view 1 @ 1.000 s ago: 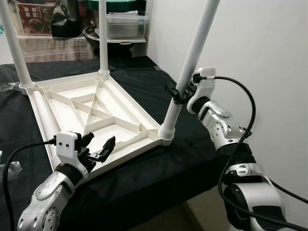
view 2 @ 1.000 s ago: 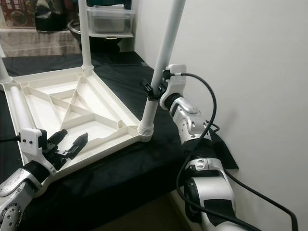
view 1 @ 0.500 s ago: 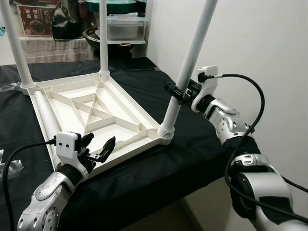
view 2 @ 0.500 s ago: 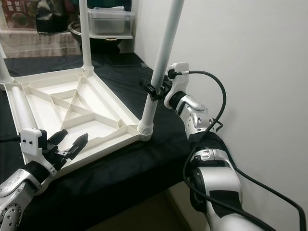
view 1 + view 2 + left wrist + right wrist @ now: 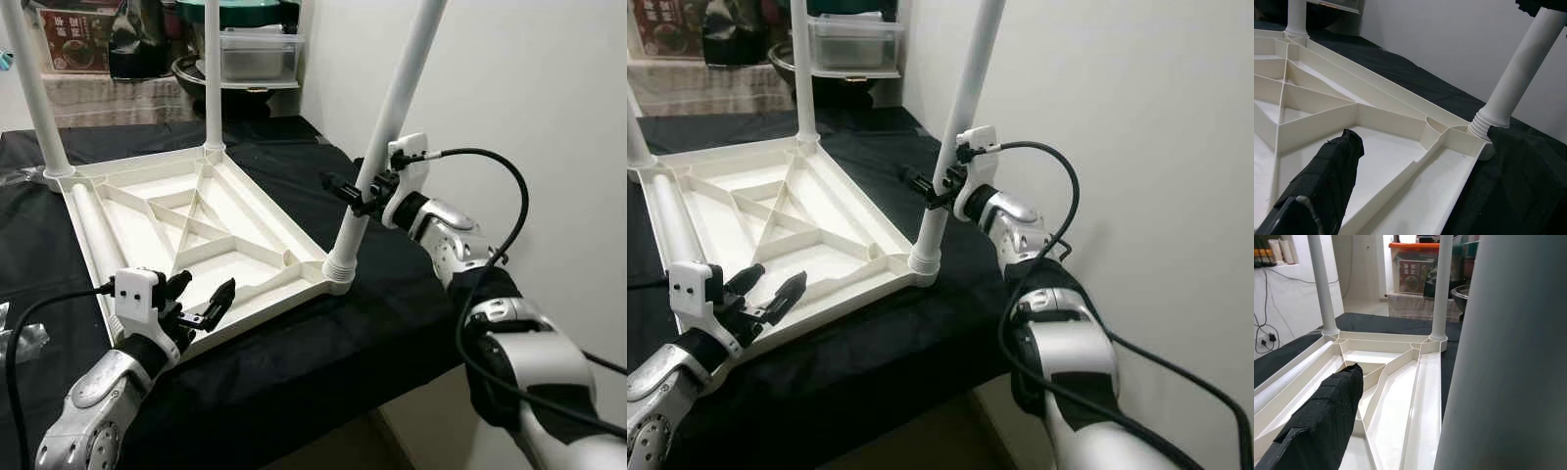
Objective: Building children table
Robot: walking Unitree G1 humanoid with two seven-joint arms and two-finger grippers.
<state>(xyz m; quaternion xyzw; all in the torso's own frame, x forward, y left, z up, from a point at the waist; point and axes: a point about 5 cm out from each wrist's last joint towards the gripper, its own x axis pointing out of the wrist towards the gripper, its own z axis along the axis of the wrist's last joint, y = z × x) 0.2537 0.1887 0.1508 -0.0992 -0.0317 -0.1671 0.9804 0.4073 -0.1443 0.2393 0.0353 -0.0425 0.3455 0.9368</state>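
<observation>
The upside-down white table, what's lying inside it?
Inside the white tabletop, raised ribs form triangle-shaped pockets, and one loose white leg lies along its left edge. Three legs already stand at its corners. The left gripper hides part of the near edge.

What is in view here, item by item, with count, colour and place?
Tabletop: one, white, ribbed underside up on the cloth.
Fitted legs: three, white, standing in the near right corner and two far corners.
Loose leg: one, white, lying along the tabletop's left edge.
Cloth: one, black, covering the work surface.
Storage box: one, clear, on clutter behind.
Wall: white, at right.
Left gripper: black fingers open, at the tabletop's near edge.
Right gripper: black fingers around the near right leg.
</observation>
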